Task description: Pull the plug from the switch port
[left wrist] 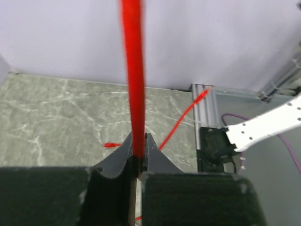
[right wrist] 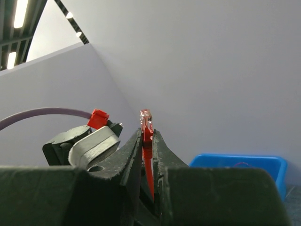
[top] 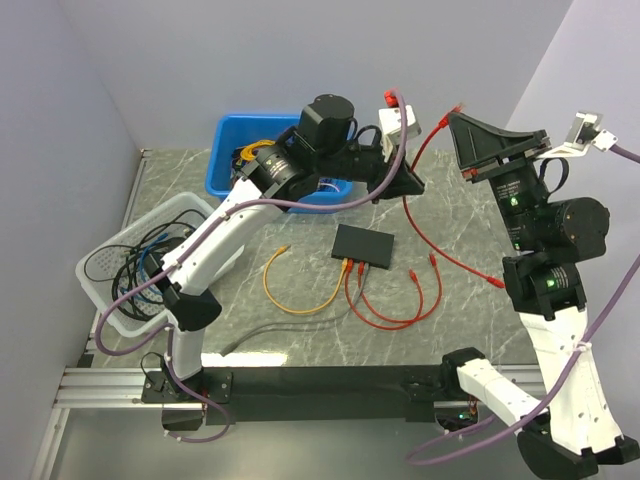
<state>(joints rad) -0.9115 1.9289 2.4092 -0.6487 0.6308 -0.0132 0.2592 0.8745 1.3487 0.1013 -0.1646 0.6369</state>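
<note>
Currently my left gripper (left wrist: 138, 143) and right gripper (right wrist: 146, 136) are both clenched on one loose red cable (left wrist: 133, 70), while the switch (top: 363, 245) lies below and base-ward of my nearer left gripper, long axis crosswise, orange cable (top: 267, 283) plugged into its near edge.

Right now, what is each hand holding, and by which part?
Both hold the red cable: the right hand just below its plug, the left hand farther along the cord.
</note>
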